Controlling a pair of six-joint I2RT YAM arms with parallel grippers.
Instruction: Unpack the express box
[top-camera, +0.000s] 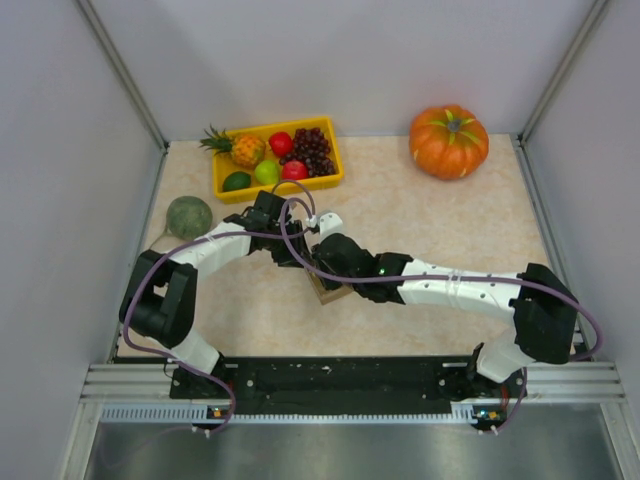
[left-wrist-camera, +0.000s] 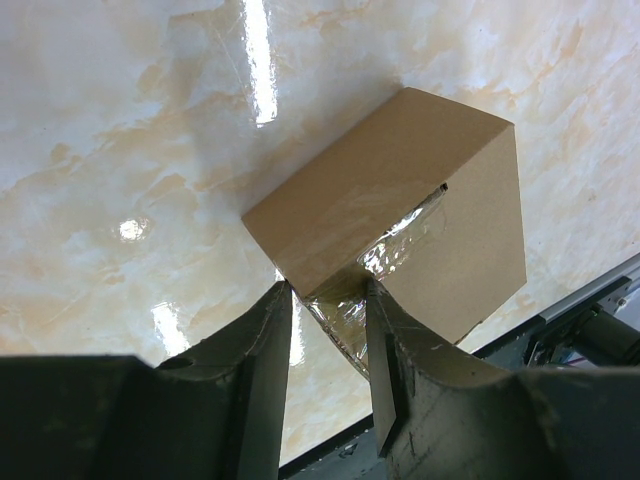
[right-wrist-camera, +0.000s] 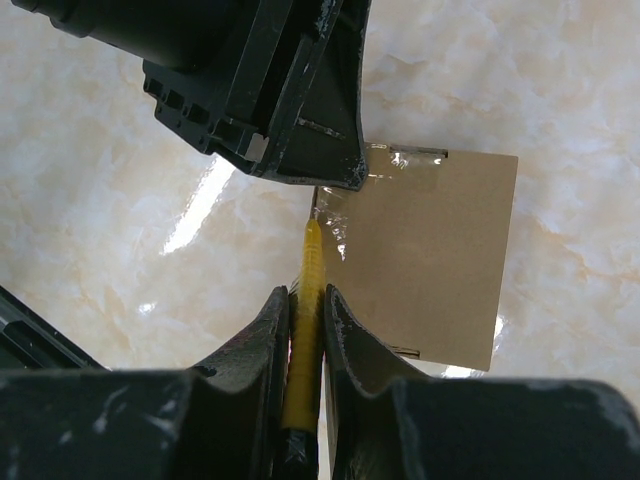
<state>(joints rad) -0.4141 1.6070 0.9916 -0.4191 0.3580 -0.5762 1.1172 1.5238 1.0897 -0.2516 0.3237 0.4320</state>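
Observation:
The express box (top-camera: 333, 292) is a small brown cardboard box with clear tape on its seam, lying at the table's middle between both grippers. In the left wrist view the box (left-wrist-camera: 400, 190) has its taped corner between my left gripper's (left-wrist-camera: 327, 300) fingers, which are closed on it. My left gripper (top-camera: 300, 258) sits at the box's far side. My right gripper (right-wrist-camera: 305, 297) is shut on a thin yellow cutter (right-wrist-camera: 313, 250); the cutter's tip touches the taped left edge of the box (right-wrist-camera: 430, 260). My right gripper (top-camera: 322, 272) is right next to the left one.
A yellow fruit tray (top-camera: 222, 187) with several fruits stands at the back left. A green melon (top-camera: 189, 216) lies at the left edge, an orange pumpkin (top-camera: 449, 141) at the back right. Walls close in three sides; a metal rail (top-camera: 350, 380) runs along the near edge.

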